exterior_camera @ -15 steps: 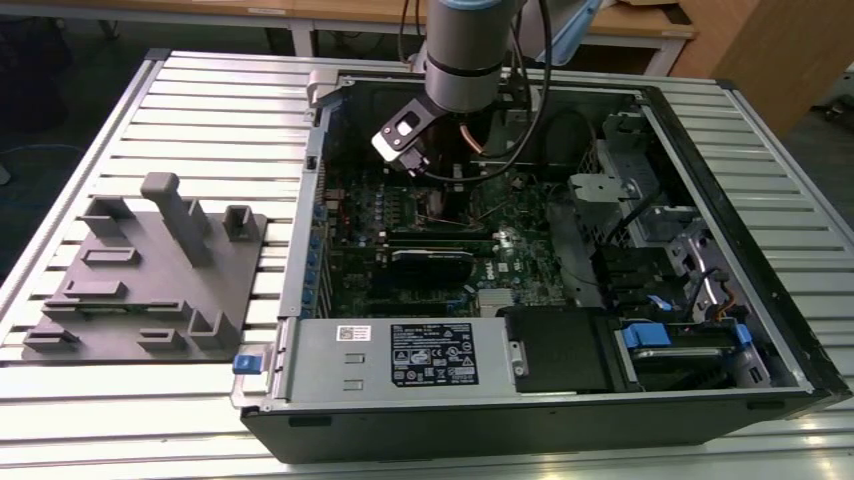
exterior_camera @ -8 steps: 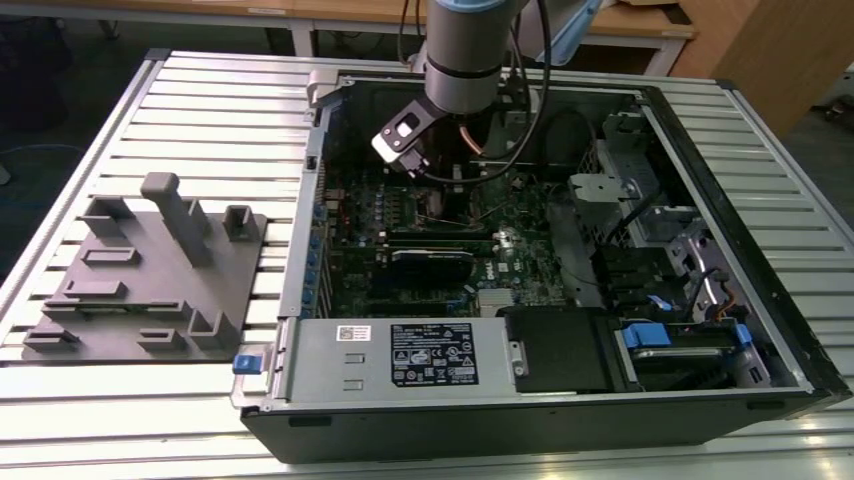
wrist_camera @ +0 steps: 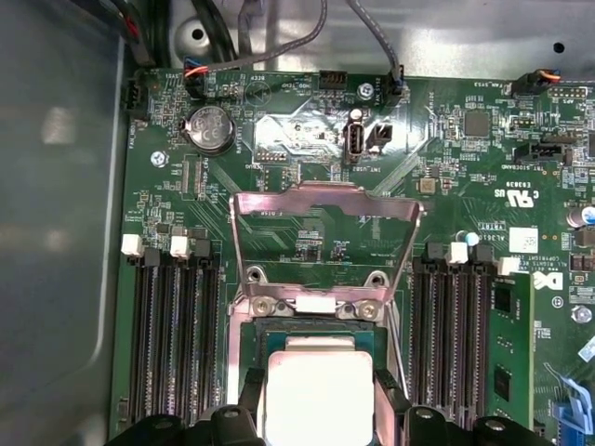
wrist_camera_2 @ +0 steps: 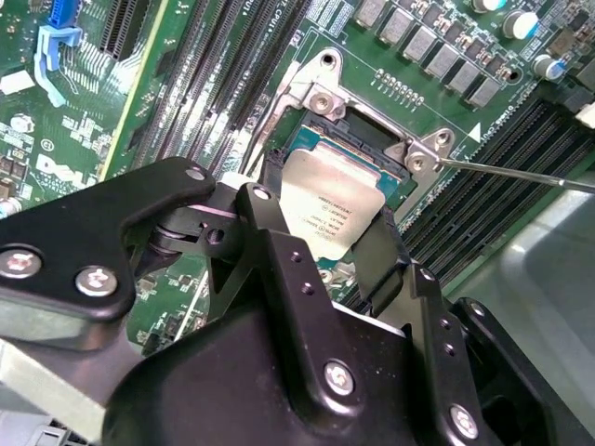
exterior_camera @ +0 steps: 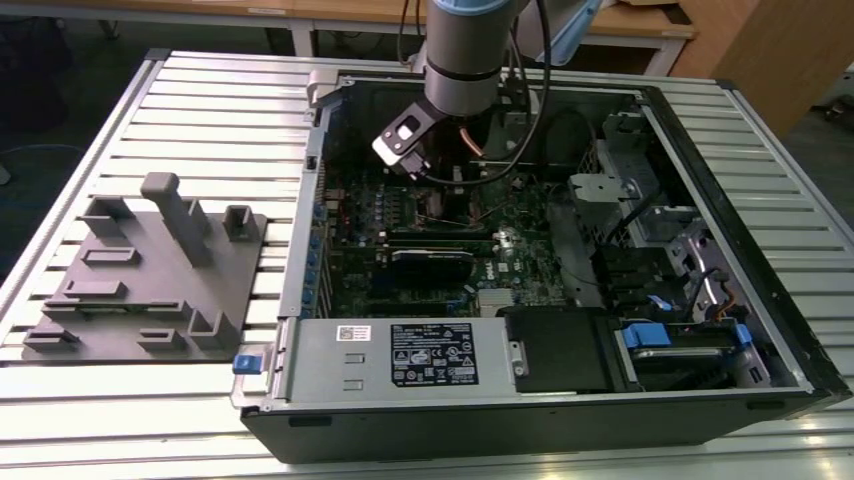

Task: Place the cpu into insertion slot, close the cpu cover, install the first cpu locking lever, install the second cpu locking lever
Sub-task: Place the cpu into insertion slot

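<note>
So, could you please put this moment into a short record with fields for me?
cpu: silvery top up, at the insertion slot; whether it is fully seated cannot be told
claw: shut on the cpu, one finger against each of two opposite edges
insertion slot: on the green circuit board
cpu cover: standing open, clear of the slot
computer case: lying open on the slatted table
</note>
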`<state>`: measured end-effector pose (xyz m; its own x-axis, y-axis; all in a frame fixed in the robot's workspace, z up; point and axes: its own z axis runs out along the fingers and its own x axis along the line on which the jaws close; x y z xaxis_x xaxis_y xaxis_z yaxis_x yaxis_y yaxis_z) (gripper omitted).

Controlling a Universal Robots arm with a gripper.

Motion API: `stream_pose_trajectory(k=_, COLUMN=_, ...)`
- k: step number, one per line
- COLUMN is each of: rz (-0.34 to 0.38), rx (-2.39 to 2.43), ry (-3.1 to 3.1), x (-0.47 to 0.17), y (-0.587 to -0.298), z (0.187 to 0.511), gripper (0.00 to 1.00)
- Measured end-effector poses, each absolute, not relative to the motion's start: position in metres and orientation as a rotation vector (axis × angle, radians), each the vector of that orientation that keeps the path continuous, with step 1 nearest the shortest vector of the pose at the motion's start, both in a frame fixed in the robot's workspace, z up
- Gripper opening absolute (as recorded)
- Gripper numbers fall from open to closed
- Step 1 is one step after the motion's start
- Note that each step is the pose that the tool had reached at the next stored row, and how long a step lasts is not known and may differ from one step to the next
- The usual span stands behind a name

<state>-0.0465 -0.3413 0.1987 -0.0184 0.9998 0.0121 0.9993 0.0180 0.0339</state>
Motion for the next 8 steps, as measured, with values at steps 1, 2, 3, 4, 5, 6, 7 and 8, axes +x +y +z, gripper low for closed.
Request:
stream_pose_trajectory(k=1, rz=0.051, rx=2.19, ry=2.231, x=-0.0465, y=-0.3413, z=0.1982, gripper=0.54)
stream_pose_trajectory(k=2, rz=0.051, rx=2.19, ry=2.231, x=-0.0465, y=-0.3413, z=0.1978, gripper=0.54)
stream_pose_trajectory(k=3, rz=0.051, rx=2.19, ry=2.231, x=-0.0465, y=-0.3413, z=0.1974, gripper=0.54)
stream_pose_trajectory(k=4, rz=0.051, rx=2.19, ry=2.231, x=-0.0465, y=-0.3413, z=0.1969, gripper=0.54)
stream_pose_trajectory(k=5, rz=0.051, rx=2.19, ry=2.231, x=-0.0465, y=-0.3413, z=0.1965, gripper=0.54)
stream_pose_trajectory(k=6, rz=0.051, rx=2.19, ry=2.231, x=-0.0465, y=-0.3412, z=0.1961, gripper=0.54)
stream_pose_trajectory(k=7, rz=0.051, rx=2.19, ry=2.23, x=-0.0465, y=-0.341, z=0.1955, gripper=0.54)
stream_pose_trajectory(k=8, rz=0.051, rx=2.19, ry=2.23, x=-0.0465, y=-0.3407, z=0.1951, gripper=0.54)
